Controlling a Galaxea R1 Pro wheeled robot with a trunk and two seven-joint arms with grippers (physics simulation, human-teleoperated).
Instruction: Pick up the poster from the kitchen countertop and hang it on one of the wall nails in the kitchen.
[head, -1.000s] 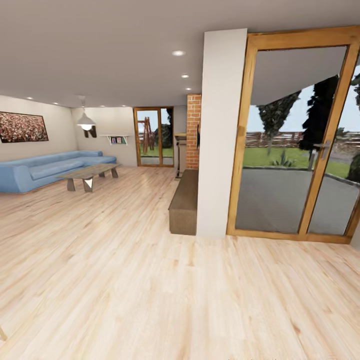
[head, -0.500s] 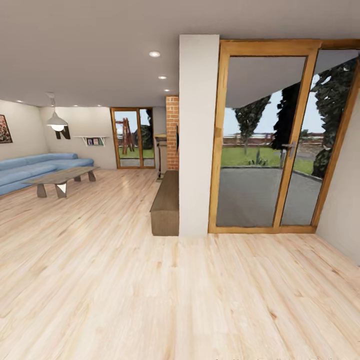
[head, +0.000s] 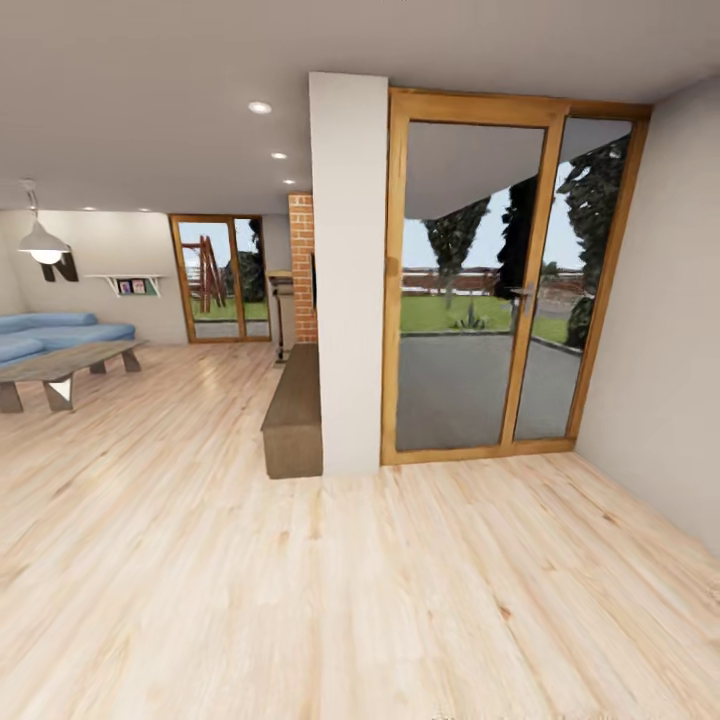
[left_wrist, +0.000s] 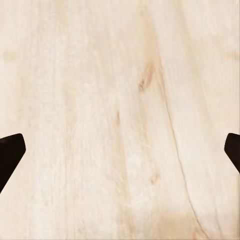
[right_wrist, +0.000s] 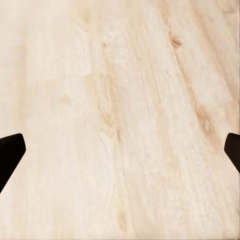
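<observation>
Well, head view first: looked out over pale plank floor (head: 300, 600), white pillar (head: 348, 270) at about twelve o'clock, glazed wood-framed door (head: 490, 280) at one o'clock, low brown bench (head: 295, 410) beside the pillar at eleven, blue sofa (head: 50, 332) and coffee table (head: 60, 365) out at ten. Saw no poster, countertop or nail anywhere; so no placing the poster relative to either hand.

Left wrist view next: left gripper (left_wrist: 120, 152) spread wide, dark fingertips (left_wrist: 10, 152) at opposite edges, bare floorboards between, nothing held.

Right wrist view: same story, right gripper (right_wrist: 120, 152) wide apart, fingertips (right_wrist: 10, 152) at the edges, carrying nothing.

Judged from the task alone: poster likely light, stiff and flat, frame thin and slippery; best pinched at a frame edge near the top, gently, kept upright.
</observation>
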